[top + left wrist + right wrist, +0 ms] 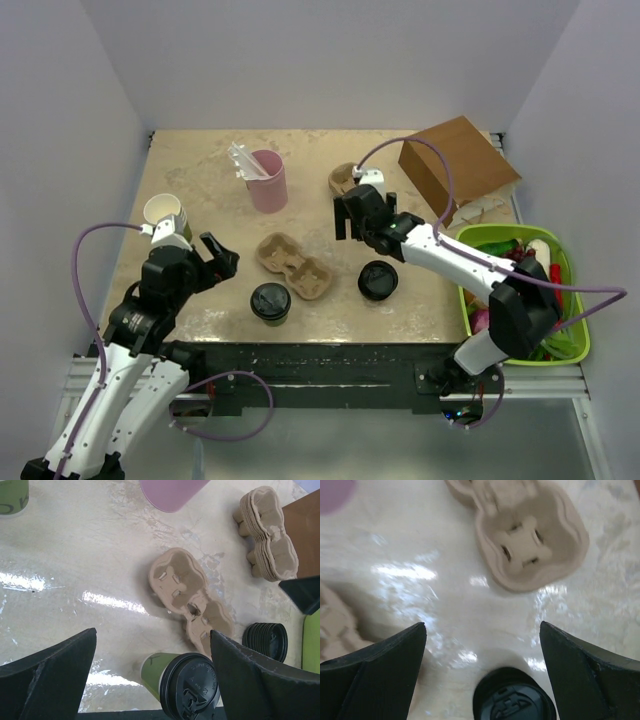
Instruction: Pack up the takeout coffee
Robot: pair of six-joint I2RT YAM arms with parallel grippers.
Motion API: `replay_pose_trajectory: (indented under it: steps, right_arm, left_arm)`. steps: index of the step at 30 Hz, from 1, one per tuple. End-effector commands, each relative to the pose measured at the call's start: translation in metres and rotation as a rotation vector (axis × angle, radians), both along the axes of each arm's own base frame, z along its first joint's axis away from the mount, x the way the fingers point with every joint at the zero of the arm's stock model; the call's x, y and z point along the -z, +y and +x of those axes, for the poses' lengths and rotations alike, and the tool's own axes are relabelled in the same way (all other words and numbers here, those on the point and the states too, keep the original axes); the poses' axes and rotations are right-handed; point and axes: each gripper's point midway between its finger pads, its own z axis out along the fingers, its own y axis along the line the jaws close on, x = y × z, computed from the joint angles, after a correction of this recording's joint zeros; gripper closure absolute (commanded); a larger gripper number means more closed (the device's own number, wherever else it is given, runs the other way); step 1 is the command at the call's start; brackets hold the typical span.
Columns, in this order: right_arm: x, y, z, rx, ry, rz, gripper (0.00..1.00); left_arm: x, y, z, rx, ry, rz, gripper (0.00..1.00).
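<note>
Two claws are seen spread wide, with nothing held in either. The left claw (pixel 218 256) is poised over the left side of the tabletop (pixel 200 170). The right claw (pixel 346 216) is held over the middle, just in front of a stack of pulp carriers (pixel 345 178). The takeout coffee (pixel 270 302), a short cup capped with a black lid, is stood upright near the front edge of the tabletop. It is placed just beside the near-left end of a single two-cup carrier (pixel 293 265), not set into it, and is apart from both claws. In the left wrist view the coffee is shown low between the left claw's fingers (pixel 50 675), untouched by them. A stack of black lids (pixel 378 281) is set to the right of the single carrier. A pink cup (pixel 268 182) is placed toward the back, a brown paper bag (pixel 458 165) at the back right, and a green basket (pixel 498 231) at the right edge.
</note>
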Motion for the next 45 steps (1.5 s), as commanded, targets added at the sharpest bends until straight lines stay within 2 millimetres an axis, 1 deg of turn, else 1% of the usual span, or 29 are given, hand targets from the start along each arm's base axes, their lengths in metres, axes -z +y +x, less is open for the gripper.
replay_pose_trajectory:
  steps: [1,6,8,9,11,14,21,22,23,24,25,26,27,28,29,30,31,32,33,34,36,37,38,39,41,42,43,44,45]
  right_arm:
    - [0.030,-0.018,-0.014,0.080,0.087,0.045,0.02]
    - [0.061,-0.028,0.009,0.161,0.121,0.009,0.02]
    - [0.062,-0.027,0.025,0.185,0.104,0.009,0.02]
    - [0.075,-0.030,0.034,0.202,0.124,-0.005,0.02]
    - [0.071,-0.024,0.054,0.212,0.102,0.010,0.02]
    - [0.080,-0.023,0.084,0.251,0.079,-0.011,0.02]
    - [0.073,-0.017,0.167,0.294,-0.064,-0.060,0.05]
    - [0.057,-0.013,0.183,0.295,-0.112,-0.056,0.05]
    - [0.070,-0.015,0.193,0.297,-0.113,-0.079,0.05]
    - [0.066,-0.018,0.205,0.311,-0.140,-0.077,0.05]
    - [0.048,-0.014,0.221,0.306,-0.180,-0.056,0.04]
    - [0.059,-0.014,0.228,0.301,-0.163,-0.063,0.03]
    - [0.056,-0.022,0.234,0.313,-0.155,-0.061,0.04]
    - [0.044,-0.020,0.239,0.311,-0.172,-0.047,0.03]
    - [0.041,-0.022,0.238,0.309,-0.172,-0.050,0.02]
    - [0.011,-0.025,0.236,0.315,-0.216,-0.028,0.02]
    - [0.014,-0.031,0.226,0.300,-0.206,-0.060,0.02]
    - [0.002,-0.041,0.220,0.321,-0.226,-0.071,0.02]
    - [-0.051,-0.052,0.210,0.345,-0.310,-0.020,0.02]
    - [-0.042,-0.065,0.195,0.351,-0.288,-0.038,0.02]
    - [-0.067,-0.094,0.179,0.375,-0.298,0.013,0.02]
    - [-0.086,-0.109,0.161,0.384,-0.310,0.059,0.02]
    - [-0.090,-0.121,0.154,0.394,-0.299,0.086,0.02]
    - [-0.085,-0.146,0.147,0.407,-0.248,0.113,0.02]
    - [-0.087,-0.174,0.126,0.446,-0.217,0.186,0.02]
    - [-0.069,-0.197,0.112,0.479,-0.157,0.199,0.02]
    - [-0.077,-0.207,0.102,0.507,-0.171,0.239,0.02]
    - [-0.074,-0.226,0.095,0.546,-0.170,0.255,0.02]
    - [-0.059,-0.234,0.084,0.579,-0.141,0.279,0.02]
  left_arm:
    - [-0.005,-0.002,0.005,0.003,-0.021,-0.002,0.00]
    - [-0.005,-0.001,0.005,-0.001,-0.019,0.002,0.00]
    - [-0.006,0.000,0.005,-0.008,-0.023,0.000,0.00]
    - [-0.006,0.001,0.004,-0.008,-0.023,0.002,0.00]
    - [-0.007,0.002,0.004,-0.012,-0.025,0.004,0.00]
    - [-0.007,0.003,0.004,-0.018,-0.025,0.007,0.00]
    - [-0.005,0.003,0.005,-0.019,-0.009,0.014,0.00]
    - [-0.005,0.003,0.005,-0.019,-0.009,0.013,0.00]
    - [-0.004,0.003,0.005,-0.019,-0.008,0.013,0.00]
    - [-0.004,0.003,0.005,-0.019,-0.006,0.014,0.00]
    - [-0.003,0.003,0.005,-0.023,-0.004,0.017,0.00]
    - [-0.003,0.003,0.005,-0.024,-0.003,0.016,0.00]
    - [-0.003,0.004,0.005,-0.028,-0.001,0.020,0.00]
    - [-0.003,0.005,0.005,-0.032,0.001,0.019,0.00]
    - [-0.003,0.005,0.005,-0.033,0.001,0.018,0.00]
    - [-0.003,0.005,0.005,-0.036,-0.001,0.019,0.00]
    - [-0.004,0.006,0.005,-0.040,-0.003,0.019,0.00]
    - [-0.003,0.006,0.005,-0.042,-0.002,0.019,0.00]
    - [-0.003,0.006,0.005,-0.044,-0.002,0.020,0.01]
    - [-0.003,0.006,0.005,-0.042,-0.002,0.019,0.00]
    - [-0.002,0.006,0.006,-0.041,0.003,0.020,0.00]
    - [-0.002,0.005,0.006,-0.036,0.005,0.020,0.00]
    - [-0.001,0.005,0.006,-0.036,0.006,0.020,0.00]
    - [-0.002,0.005,0.006,-0.035,0.005,0.019,0.00]
    - [-0.002,0.005,0.006,-0.035,0.004,0.018,0.00]
    - [-0.002,0.004,0.006,-0.034,0.001,0.016,0.00]
    - [-0.002,0.004,0.007,-0.034,0.001,0.016,0.00]
    - [-0.002,0.004,0.007,-0.034,0.000,0.015,0.00]
    - [-0.003,0.004,0.007,-0.034,-0.001,0.015,0.00]
